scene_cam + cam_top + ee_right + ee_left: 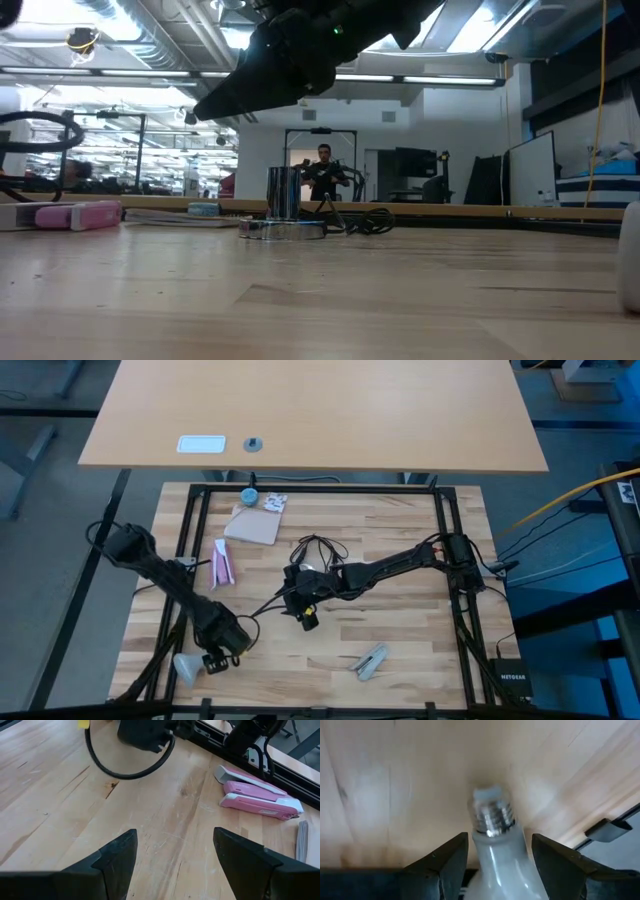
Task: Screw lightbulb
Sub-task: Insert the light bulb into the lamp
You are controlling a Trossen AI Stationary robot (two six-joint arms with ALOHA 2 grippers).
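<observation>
The frosted-white lightbulb (187, 665) lies at the table's near left corner. In the left wrist view the lightbulb (495, 860) points its silver screw neck (492, 817) away from me. My left gripper (213, 657) is open and slants down over it. Its two fingers (450, 865) stand on either side of the bulb's shoulder, with a thin gap on one side. My right gripper (300, 598) hangs open over the table's middle, above a shiny silver disc (283, 228) with a black cord (315, 545), and has nothing between its fingers (120, 860).
A pink stapler (222, 563) lies left of centre, with a tan pad (255, 525) and a small blue cap (248, 495) behind it. A silver clip-like piece (370, 661) lies near the front edge. Black frame rails (195, 560) run along the table's sides.
</observation>
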